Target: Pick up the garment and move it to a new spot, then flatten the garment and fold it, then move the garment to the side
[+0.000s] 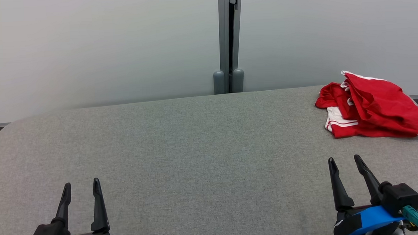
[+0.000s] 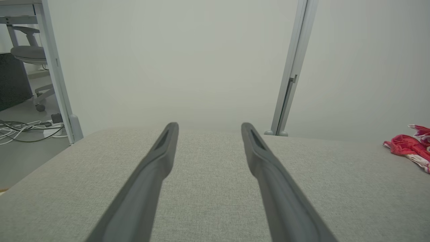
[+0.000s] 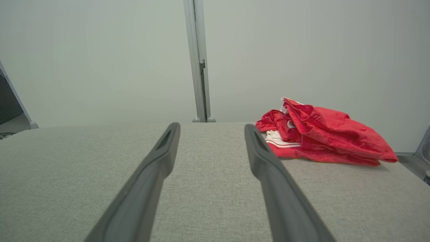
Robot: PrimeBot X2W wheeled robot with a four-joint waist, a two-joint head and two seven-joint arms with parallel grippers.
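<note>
The red garment [image 1: 374, 106] lies at the far right corner of the grey worktop [image 1: 196, 150], close to the back edge and the right rim. It forms a low heap: one broad red panel is laid over the rest, a white-striped band peeks out beneath on its left, and the layers are slack and uneven rather than crisp. The left tool [image 1: 82, 183] sits at the near left, well apart from the cloth, with its two dark fingers spread wide and nothing between them. The right tool [image 1: 344, 158] sits at the near right, likewise spread wide and empty. Its fingers aim up the worktop, and in the right wrist view the garment is just off to their right. Both tools seem raised above the near edge, probably so that the wide middle of the worktop is left free for spreading cloth and the head camera sees the garment unobstructed. The lie of things fits two stages — a bunched garment waiting at the corner to be carried to the middle, or a loosely folded one already set off to the side — and the slack layers do not settle which. Of the two, the right tool is the nearer to the cloth.
</note>
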